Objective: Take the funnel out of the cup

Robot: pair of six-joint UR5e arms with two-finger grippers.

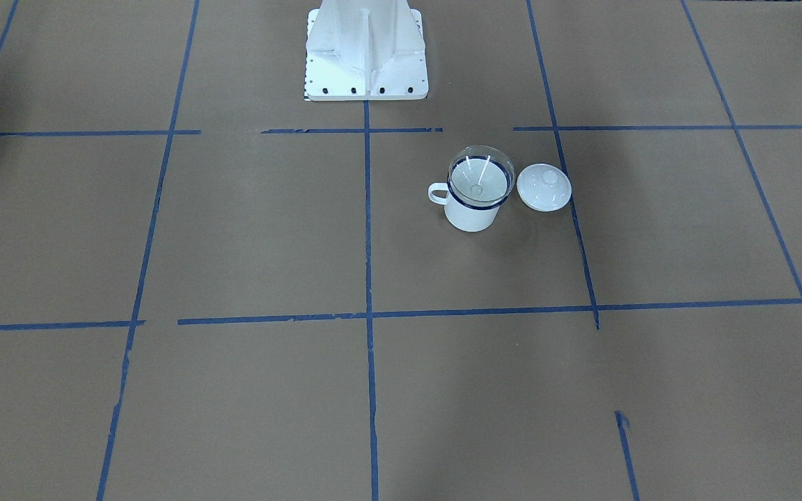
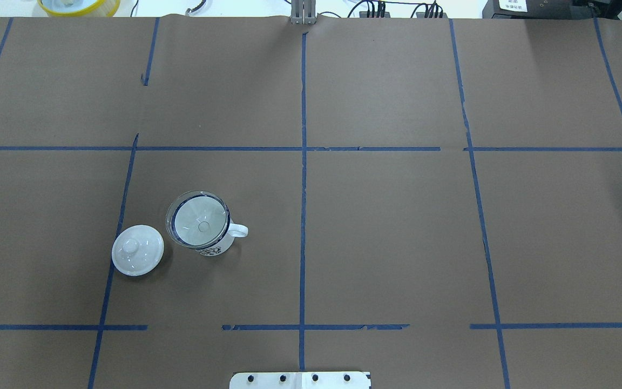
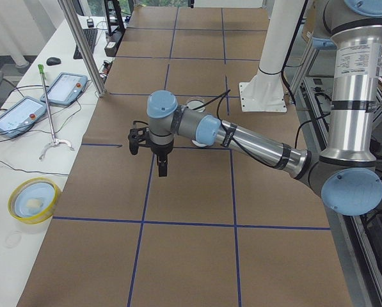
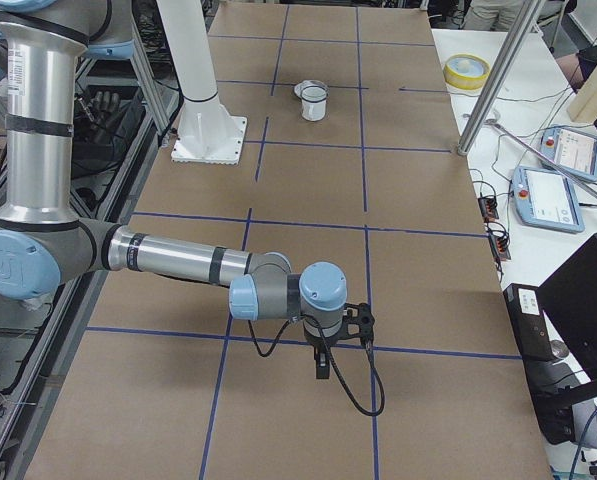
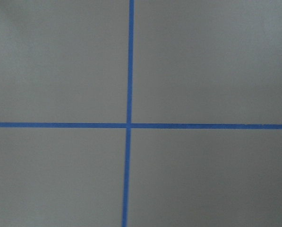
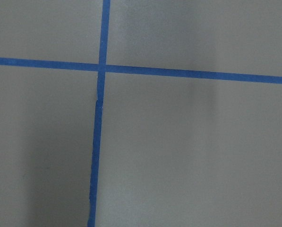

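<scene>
Clear funnel (image 1: 481, 182) seated in white blue-rimmed cup (image 1: 470, 217), jaws' spread cannot be told

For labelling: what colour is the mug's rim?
Dark blue; the mug shows best in the front-facing view.

**Silver tubes, pale-blue joints, white pedestal**

A white pedestal (image 1: 366, 42) with ribbed gussets stands on a square base plate (image 2: 300, 380) with a row of four black screws along its edge. On either side of the pedestal, the left arm (image 3: 261, 147) and right arm (image 4: 168, 258) share one build: brushed silver tubes, rounded pale-blue joint caps and black rings at the joints. The left arm's thick tube bears a printed label (image 3: 360, 57). A right-arm cap (image 4: 13, 268) carries a pale logo. A black cable (image 4: 350, 400) loops from the right wrist. The left gripper (image 3: 162, 171) and right gripper (image 4: 322, 372) are black.
</scene>
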